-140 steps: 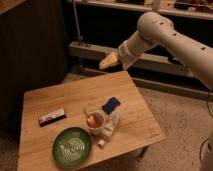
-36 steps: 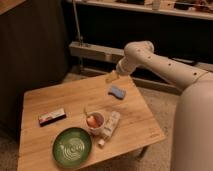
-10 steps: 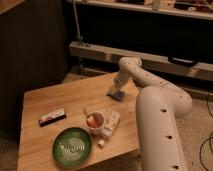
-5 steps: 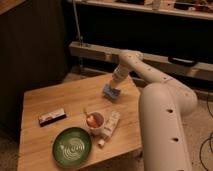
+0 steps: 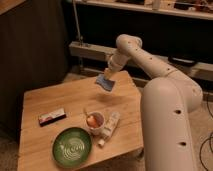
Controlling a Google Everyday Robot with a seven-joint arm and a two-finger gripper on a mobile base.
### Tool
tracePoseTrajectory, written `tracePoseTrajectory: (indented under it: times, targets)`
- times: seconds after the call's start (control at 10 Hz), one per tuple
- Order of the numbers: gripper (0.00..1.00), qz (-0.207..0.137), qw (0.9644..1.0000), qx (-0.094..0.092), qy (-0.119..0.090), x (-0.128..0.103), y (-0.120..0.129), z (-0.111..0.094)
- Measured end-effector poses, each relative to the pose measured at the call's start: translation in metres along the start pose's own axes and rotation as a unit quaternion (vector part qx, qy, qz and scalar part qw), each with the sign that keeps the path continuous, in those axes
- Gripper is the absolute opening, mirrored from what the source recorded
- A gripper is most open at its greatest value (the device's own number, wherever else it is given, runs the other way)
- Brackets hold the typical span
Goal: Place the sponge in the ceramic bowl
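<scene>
The blue sponge (image 5: pixel 104 82) hangs in the air above the far middle of the wooden table (image 5: pixel 55 100), tilted. My gripper (image 5: pixel 106 77) is shut on the sponge's upper edge, at the end of the white arm that reaches in from the right. The green ceramic bowl (image 5: pixel 72 147) with pale spiral lines sits near the table's front edge, to the left of and well below the sponge in the camera view.
A white mug (image 5: pixel 94 120) with orange contents stands right of the bowl, next to a lying white bottle (image 5: pixel 110 127). A flat dark box (image 5: pixel 52 116) with a red-white label lies at the left. Dark shelving and a rail stand behind the table.
The gripper closed on the sponge on the table and has lifted it up and to the left, clear of the tabletop.
</scene>
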Motion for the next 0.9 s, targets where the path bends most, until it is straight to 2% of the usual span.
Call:
tracePoseTrajectory:
  times: [0.2, 0.4, 0.6, 0.8, 0.9]
  targets:
    - [0.01, -0.023, 0.9994, -0.027, -0.002, -0.003, 0.035, -0.027]
    - [0.01, -0.052, 0.9976, -0.045, -0.001, 0.009, 0.081, -0.045]
    - [0.01, -0.081, 0.9949, -0.06, 0.003, 0.023, 0.129, -0.055]
    - [0.01, -0.106, 0.9918, -0.07, 0.013, 0.038, 0.167, -0.056]
    - [0.01, -0.126, 0.9888, -0.078, 0.024, 0.051, 0.194, -0.053]
